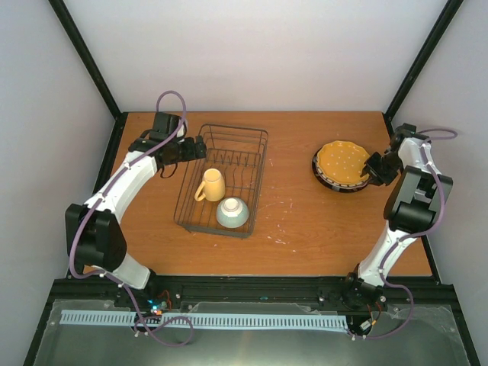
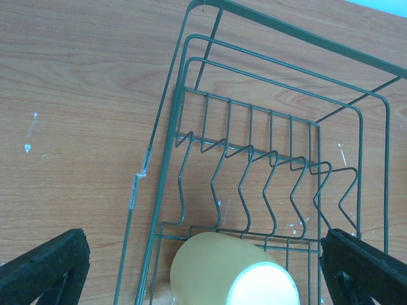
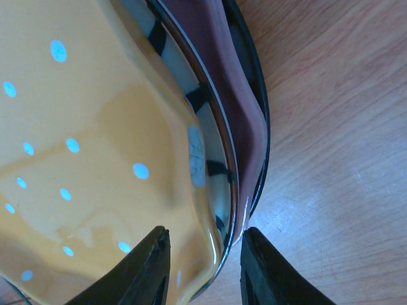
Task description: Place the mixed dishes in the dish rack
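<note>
Plate pickup, right of frame.
Right end effector (image 3: 205, 241) is straddling orange plate (image 3: 95, 127) rim, half-closed, grip unclear; left end effector (image 1: 197, 149) gaping, empty. Next: clamping, lifting toward dish rack (image 1: 232, 127).

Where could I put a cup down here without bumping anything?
Bare wood between the dish rack and the plate stack is widest; the near strip in front of the rack is free. The rack's far half, behind the yellow mug and mint bowl, holds no dishes. Crowded: the left gripper by the rack, the right gripper at the stack.
</note>
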